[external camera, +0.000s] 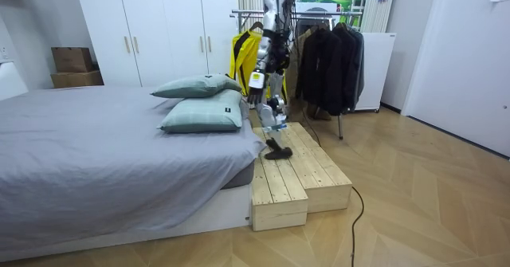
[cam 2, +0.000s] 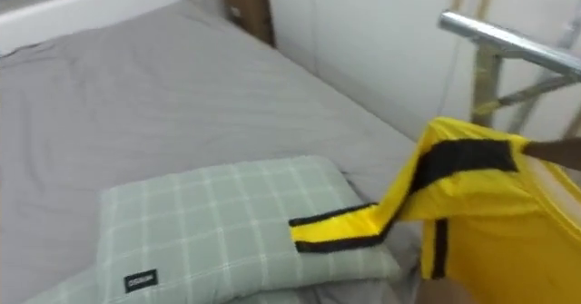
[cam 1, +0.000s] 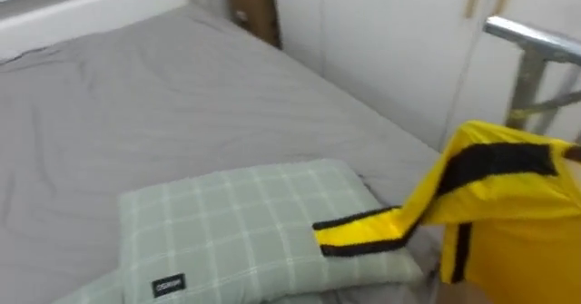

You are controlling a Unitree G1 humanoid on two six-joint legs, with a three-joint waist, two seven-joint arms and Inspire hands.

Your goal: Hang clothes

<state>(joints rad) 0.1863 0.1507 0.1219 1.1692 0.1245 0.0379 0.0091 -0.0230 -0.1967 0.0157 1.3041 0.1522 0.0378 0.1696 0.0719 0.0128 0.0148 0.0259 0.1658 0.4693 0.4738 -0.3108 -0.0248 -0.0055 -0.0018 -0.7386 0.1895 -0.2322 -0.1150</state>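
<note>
A yellow garment (cam 1: 508,195) with black stripes hangs upright at the right, close to the silver rail (cam 1: 531,39) of a clothes rack. One sleeve (cam 1: 363,231) trails down onto a green checked pillow (cam 1: 236,222). At the garment's top right corner a dark tip (cam 1: 572,152) pokes out; I cannot tell whether it is a hand or a hanger. In the room view the robot stands on a wooden platform (external camera: 295,167) between bed and rack, with the yellow garment (external camera: 243,56) hanging on the rack beside it. Its hands are too small there to read.
The grey bed (cam 1: 182,95) spreads to the left, with a cardboard box (cam 1: 254,4) beyond it by white wardrobes (external camera: 159,28). Dark clothes (external camera: 331,60) hang on the rack. A small dark object (external camera: 277,150) lies on the platform.
</note>
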